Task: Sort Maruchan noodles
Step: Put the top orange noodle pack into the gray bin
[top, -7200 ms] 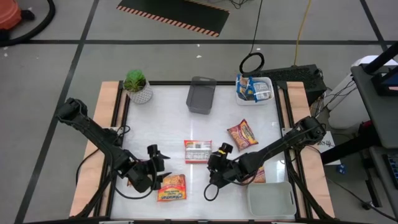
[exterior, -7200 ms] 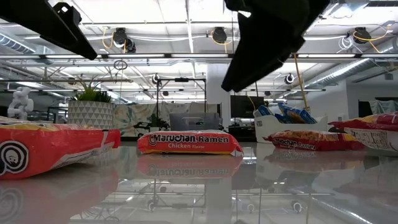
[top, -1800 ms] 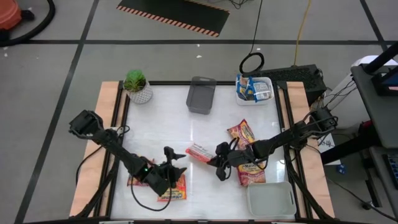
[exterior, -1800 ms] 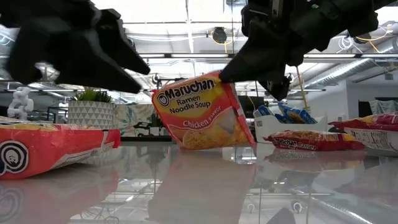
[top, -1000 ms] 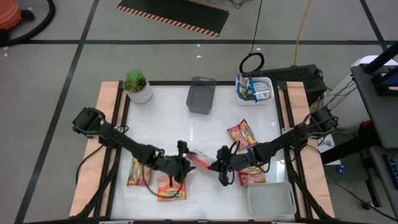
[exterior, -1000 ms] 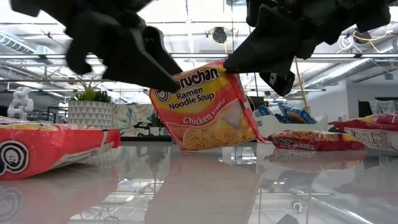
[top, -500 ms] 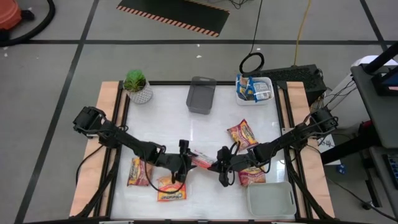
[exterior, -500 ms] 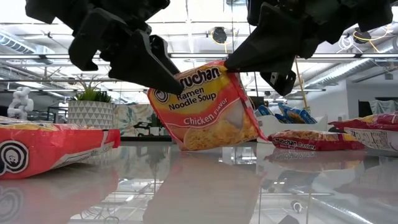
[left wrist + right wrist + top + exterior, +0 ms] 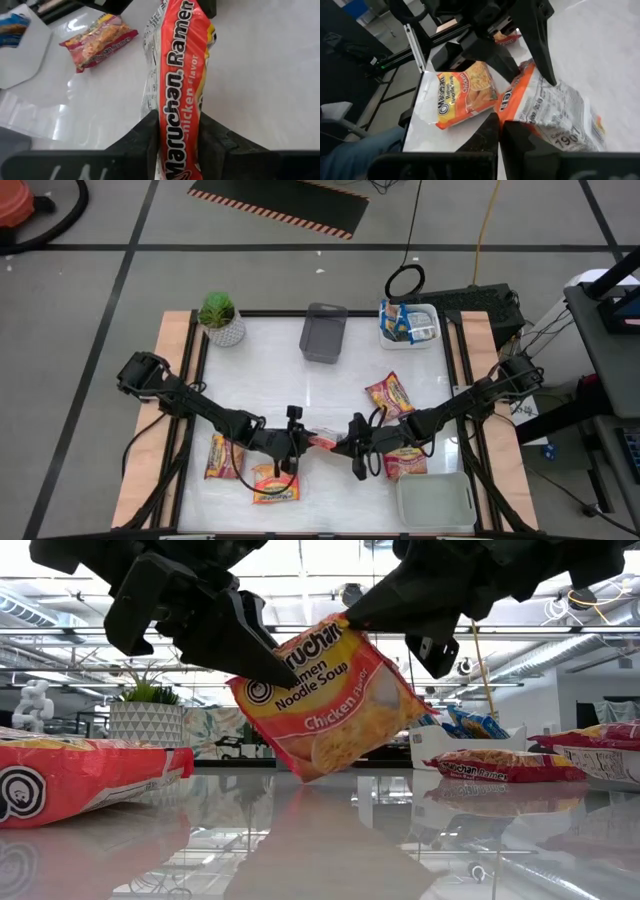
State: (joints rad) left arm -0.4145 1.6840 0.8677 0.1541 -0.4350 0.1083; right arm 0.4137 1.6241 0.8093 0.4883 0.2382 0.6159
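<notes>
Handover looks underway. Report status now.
Left gripper and right gripper both shut on chicken ramen packet, held above table. Nothing in the way.

open white tabletop ahead of the plant and grey tray — loose packets crowding the right

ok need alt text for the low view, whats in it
Two dark robot tools hold one orange-and-yellow Maruchan chicken ramen packet tilted in the air above the glossy table, the left tool at its upper left edge and the right tool at its top. More packets lie at the far left and right, with a potted plant behind.
</notes>
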